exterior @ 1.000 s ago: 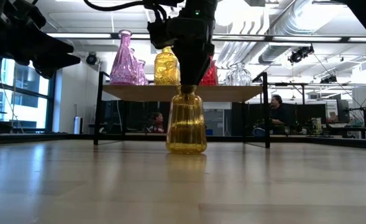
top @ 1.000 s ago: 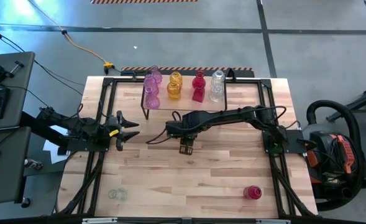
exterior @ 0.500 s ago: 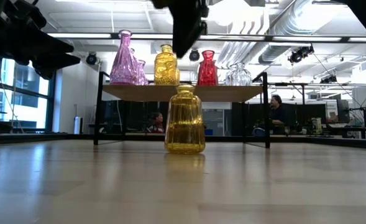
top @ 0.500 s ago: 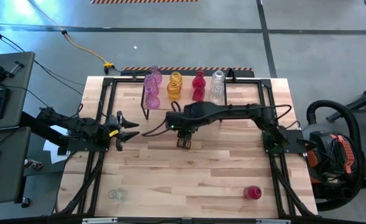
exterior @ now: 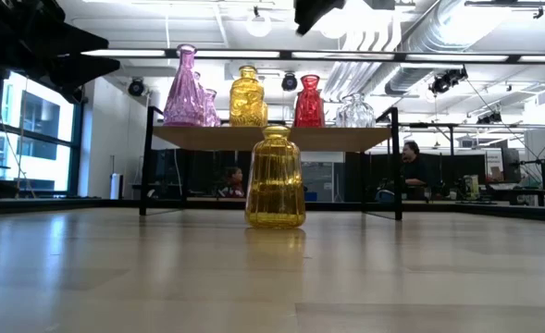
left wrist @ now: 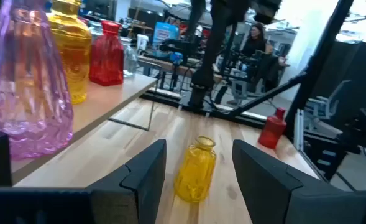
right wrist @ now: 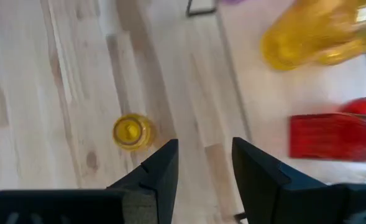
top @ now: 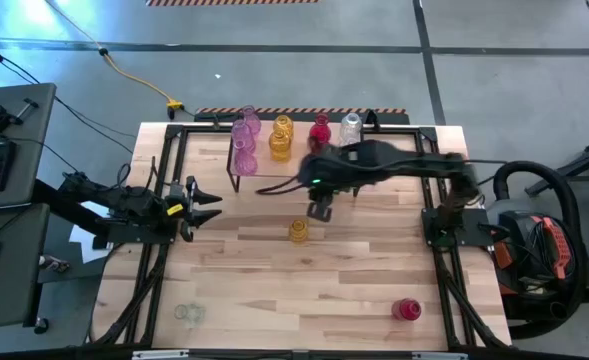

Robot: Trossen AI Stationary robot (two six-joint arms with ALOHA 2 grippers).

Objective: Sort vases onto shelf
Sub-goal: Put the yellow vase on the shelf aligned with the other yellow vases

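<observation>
Standing upright on table [top: 224, 290], yellow vase [top: 298, 232], right tool [top: 320, 211] open above

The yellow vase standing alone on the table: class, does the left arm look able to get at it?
Probably yes: the yellow vase stands upright in the open, and the left end effector, jaws apart, faces it with only bare tabletop between.

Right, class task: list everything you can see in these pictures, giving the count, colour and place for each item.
Shelf: one, light wood, table's far edge.
Pink vases: three, on shelf, left end.
Yellow vases: two, on shelf.
Red vases: two, on shelf.
Clear vases: two, on shelf, right end.
Yellow vase on table: one, table centre.
Red vase on table: one, near right corner.
Clear vase on table: one, near left corner.
Left gripper: open, left side.
Right gripper: open, above table centre.
</observation>
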